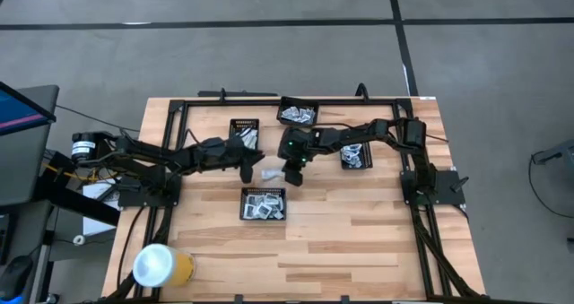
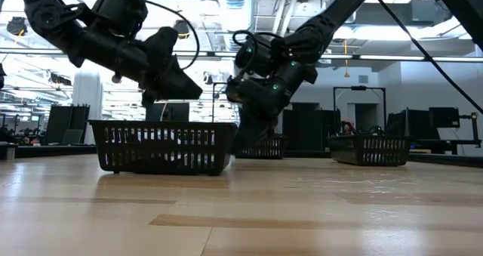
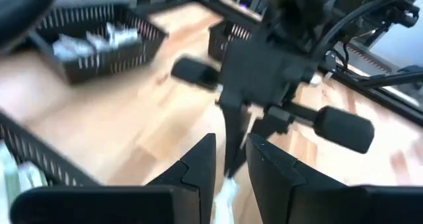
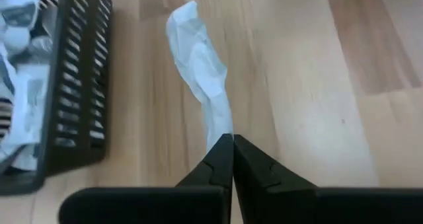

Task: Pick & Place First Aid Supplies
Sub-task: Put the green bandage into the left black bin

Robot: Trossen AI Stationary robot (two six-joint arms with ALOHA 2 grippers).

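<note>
At mid-table, just beyond the near black mesh tray (image 1: 264, 204), we see a crumpled white packet (image 4: 198, 59) pinched at one end by the right gripper (image 4: 232, 139), its fingers clamped together. The left gripper (image 3: 230, 159), fingers parted, holds nothing just left of it.
</note>
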